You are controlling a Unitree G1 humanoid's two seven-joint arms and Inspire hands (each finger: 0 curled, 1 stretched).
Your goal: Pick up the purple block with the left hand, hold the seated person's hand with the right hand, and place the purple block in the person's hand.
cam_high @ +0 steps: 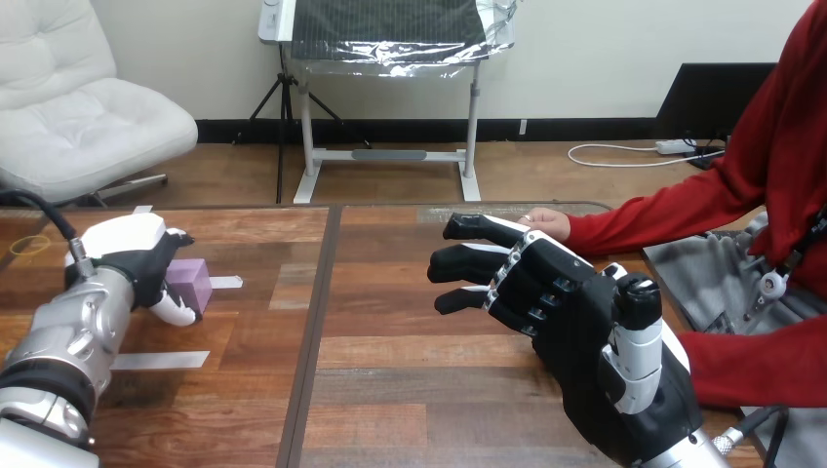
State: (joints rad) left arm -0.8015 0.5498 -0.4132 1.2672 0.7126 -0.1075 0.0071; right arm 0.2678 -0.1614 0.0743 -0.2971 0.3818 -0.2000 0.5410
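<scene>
Head view, one moment. You have the left hand (139, 255) at the left side of the worktop (410, 390), white back shell facing up, fingers spread open around the purple block (192, 282). The block sticks out on the hand's right, low at the worktop surface (you cannot tell whether it rests there or is just lifted). A pale tape strip (225, 283) lies just to the block's right, and a second strip (160, 360) lies nearer you, beside the silver forearm.

Your right hand (575, 327) is raised over the right half of the worktop, fingers stretched out and spread towards the left, thumb upright, holding nothing. The person's hand (547, 223) lies at the far edge, red-sleeved, just behind those fingers; contact between the two cannot be judged.
</scene>
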